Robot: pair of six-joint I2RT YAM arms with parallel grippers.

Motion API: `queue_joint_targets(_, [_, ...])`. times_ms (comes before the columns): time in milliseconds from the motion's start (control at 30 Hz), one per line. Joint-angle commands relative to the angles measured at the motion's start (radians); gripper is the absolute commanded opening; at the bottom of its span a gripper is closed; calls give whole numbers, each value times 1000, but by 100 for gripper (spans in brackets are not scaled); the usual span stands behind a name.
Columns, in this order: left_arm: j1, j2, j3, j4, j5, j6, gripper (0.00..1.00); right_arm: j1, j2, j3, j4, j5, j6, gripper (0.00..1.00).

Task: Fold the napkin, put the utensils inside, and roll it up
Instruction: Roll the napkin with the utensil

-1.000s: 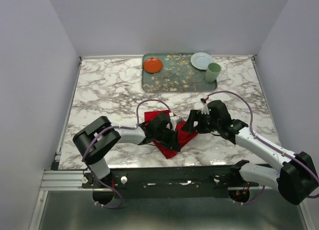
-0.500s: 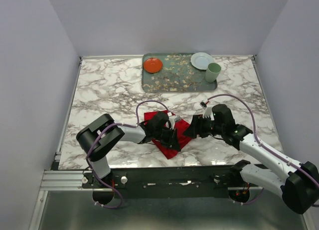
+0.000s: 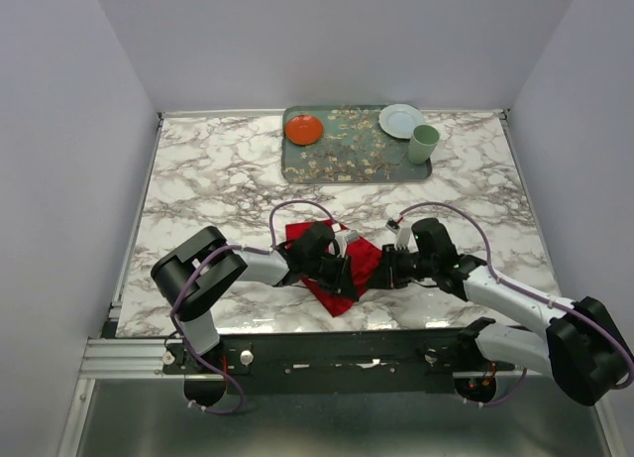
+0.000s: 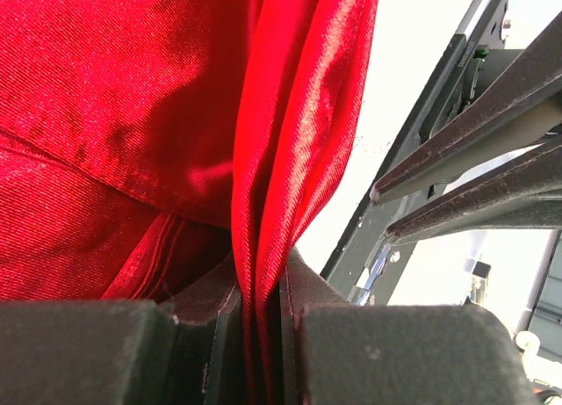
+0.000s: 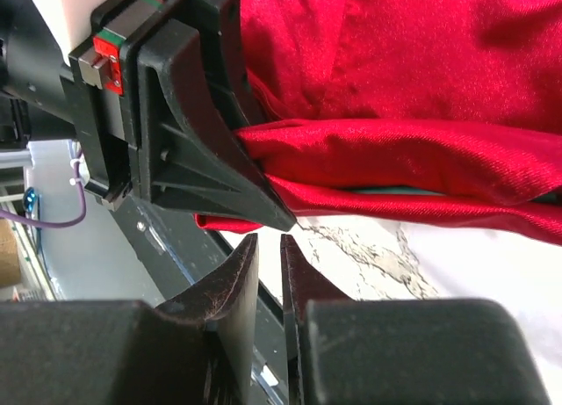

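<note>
The red napkin (image 3: 363, 263) lies crumpled on the marble table near the front edge, between both arms. My left gripper (image 3: 346, 270) is shut on a double fold of the napkin (image 4: 132, 115), and the cloth runs up from between its fingertips (image 4: 259, 286). My right gripper (image 3: 382, 276) sits just right of it, its jaws (image 5: 268, 247) nearly together with only a thin empty gap, just below the napkin's lower edge (image 5: 421, 150). A teal sliver of the utensils (image 5: 395, 191) shows inside the fold. The left gripper's fingers (image 5: 219, 177) press into the cloth.
A patterned tray (image 3: 347, 165) stands at the back with an orange plate (image 3: 304, 130), a white plate (image 3: 400, 120) and a pale green cup (image 3: 424, 143). The table's front edge and metal rail lie just in front of the napkin.
My right gripper has moved left and down to the napkin's right edge, and its jaws have closed from wide apart to a thin gap. The left gripper keeps its hold.
</note>
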Motion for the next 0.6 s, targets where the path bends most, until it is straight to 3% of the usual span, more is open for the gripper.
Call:
queue_joint_targets(0, [4,-28,-25,21,-19,-9,0,6,36,-14,106,11,16,24])
queue_joint_targets(567, [-1,-59,-12,-36,-77,36,2,6,251,38,259,-13,54,23])
